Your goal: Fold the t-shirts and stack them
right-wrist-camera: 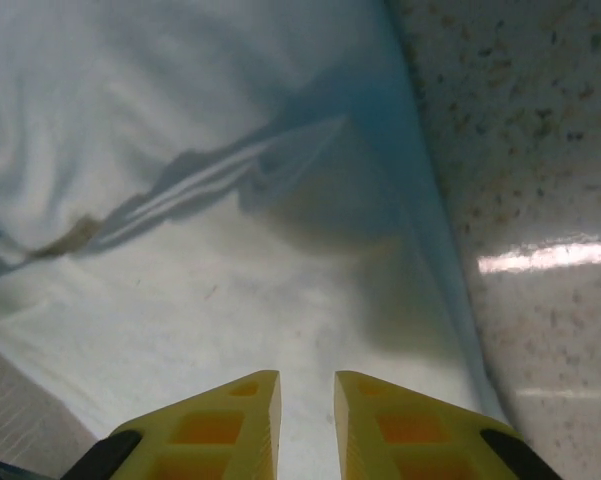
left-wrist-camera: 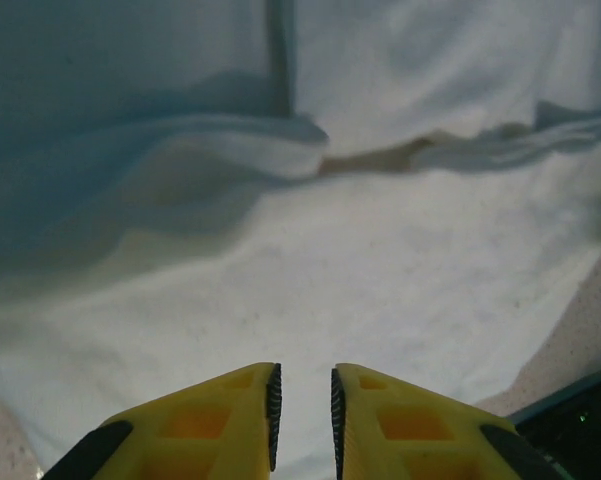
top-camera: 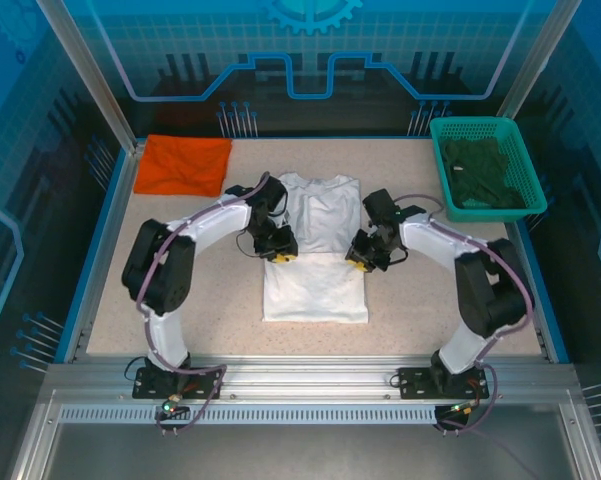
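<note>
The white t-shirt is seen spread beneath and between the left gripper and right gripper. Each pair of fingers is set nearly together, and no cloth is pinched. A square fold would be best served by both edges being lifted level.

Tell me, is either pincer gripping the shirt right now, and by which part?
Nothing looks held. The left pincer and right pincer sit at the white t-shirt's sides, jaws slightly apart with nothing between them.
</note>
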Motion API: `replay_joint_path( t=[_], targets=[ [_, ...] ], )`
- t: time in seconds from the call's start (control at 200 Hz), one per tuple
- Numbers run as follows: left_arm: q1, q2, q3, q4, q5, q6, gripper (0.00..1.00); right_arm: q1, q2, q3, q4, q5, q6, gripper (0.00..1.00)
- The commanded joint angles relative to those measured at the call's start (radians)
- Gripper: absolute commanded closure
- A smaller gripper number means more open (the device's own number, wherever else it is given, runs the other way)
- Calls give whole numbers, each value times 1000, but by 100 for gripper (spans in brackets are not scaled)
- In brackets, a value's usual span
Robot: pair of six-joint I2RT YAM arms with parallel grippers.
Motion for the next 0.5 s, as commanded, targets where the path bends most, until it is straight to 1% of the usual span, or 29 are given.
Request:
replay_joint_path(
  t=[0.0, 0.115, 0.195, 0.255, 0.37, 0.45, 0.495],
  targets=[
    [53, 82, 35, 8, 1, 37, 81, -43, 99, 50, -34, -8, -47, 78],
    [110, 119, 19, 33, -15, 30, 83, -106, 162, 53, -66, 4, -62, 79],
    [134, 130, 26, 25, -14, 39, 82, -142, 159, 24, -49, -35, -59, 79],
    [141, 125, 35, 12, -19, 52, 80, -153, 135, 12, -42, -49, -64, 78],
    [153, 84, 59, -13, -16, 56, 66, -157, 73, 5, -39, -55, -75, 77],
    [154, 29, 77, -25, -4, 42, 50, -152, 4, -15, -28, -65, -63, 75],
    [153, -12, 77, -27, 9, 29, 44, -140, -45, -36, -13, -72, -54, 74]
  ],
)
